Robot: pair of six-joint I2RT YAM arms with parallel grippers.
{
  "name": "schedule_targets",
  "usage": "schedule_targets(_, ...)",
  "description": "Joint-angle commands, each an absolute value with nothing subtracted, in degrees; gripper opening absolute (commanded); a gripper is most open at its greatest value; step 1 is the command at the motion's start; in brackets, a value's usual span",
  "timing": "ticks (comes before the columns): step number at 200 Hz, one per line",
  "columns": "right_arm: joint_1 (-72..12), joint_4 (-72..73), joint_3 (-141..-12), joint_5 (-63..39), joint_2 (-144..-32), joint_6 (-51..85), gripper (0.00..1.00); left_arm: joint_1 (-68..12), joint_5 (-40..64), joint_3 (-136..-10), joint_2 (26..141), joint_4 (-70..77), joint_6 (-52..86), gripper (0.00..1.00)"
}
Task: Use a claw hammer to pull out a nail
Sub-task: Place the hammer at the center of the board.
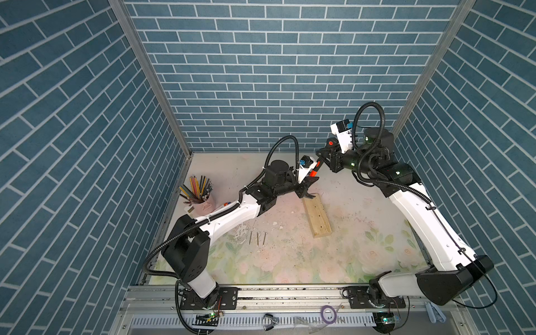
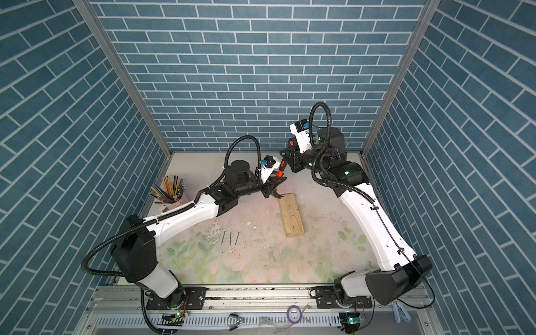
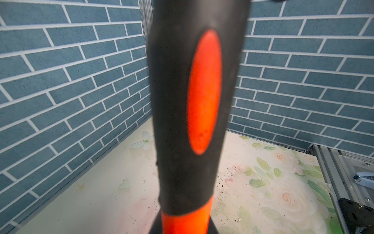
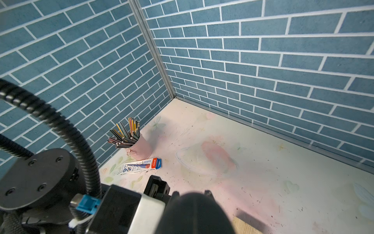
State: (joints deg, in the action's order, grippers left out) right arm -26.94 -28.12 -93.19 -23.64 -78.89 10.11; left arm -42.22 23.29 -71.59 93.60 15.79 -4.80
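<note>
1. front rail (image 1: 290,301), nearest you: a purple tape ring (image 1: 328,313) lies on it.
2. floral mat (image 1: 290,261): covers the table. You have three loose nails (image 1: 257,238) lying side by side on it, touching nothing else.
3. wooden block (image 1: 317,216): flat on the mat just beyond the nails, towards your right arm. Its long side runs away from you, and dark holes dot its top face.
4. pencil cup (image 1: 203,203): pink and full of pencils, by the left wall and well apart from the block. A pen packet (image 4: 140,166) lies just beside it.
5. left gripper (image 1: 310,188): over the block's far end. In the left wrist view its jaws sit tight against both sides of the orange shaft, so you are clamped on the hammer there.
6. claw hammer (image 1: 313,173): held off the mat, slanting up and back from the left gripper to the right one. You cannot make out its head in any view.
7. right gripper (image 1: 324,153): farthest back, near the rear wall, closed around the hammer's black rubber end.
</note>
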Motion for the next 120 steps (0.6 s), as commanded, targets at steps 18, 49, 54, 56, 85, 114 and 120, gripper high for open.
schedule_targets(18, -26.63, -21.71, -95.09, -23.38, -77.6, 11.16, 0.0, -41.57, 22.94, -72.73, 92.38, 17.17, -1.61, 0.15)
schedule_targets(49, -26.63, -20.88, -93.93, -22.79, -77.39, 11.33, 0.0, -41.57, 22.36, -73.0, 92.22, 17.49, -1.15, 0.12)
schedule_targets(54, -26.7, -20.57, -93.51, -22.53, -77.27, 11.46, 0.0, -41.57, 22.39, -73.04, 92.24, 17.51, -1.14, 0.12)
schedule_targets(56, -26.69, -20.39, -93.4, -22.44, -77.22, 11.48, 0.0, -41.57, 22.34, -73.08, 92.21, 17.56, -1.19, 0.12)
schedule_targets(85, -26.3, -19.67, -92.64, -22.15, -77.17, 11.86, 0.0, -41.55, 21.7, -73.21, 91.85, 17.43, -1.0, 0.11)
schedule_targets(114, -26.06, -18.75, -91.93, -21.31, -77.09, 12.13, 0.0, -41.57, 19.95, -74.23, 91.92, 16.25, -0.42, 0.08)
schedule_targets(120, -25.99, -18.34, -91.62, -20.96, -76.95, 12.34, 0.01, -41.5, 19.59, -74.56, 92.01, 15.86, -0.18, 0.07)
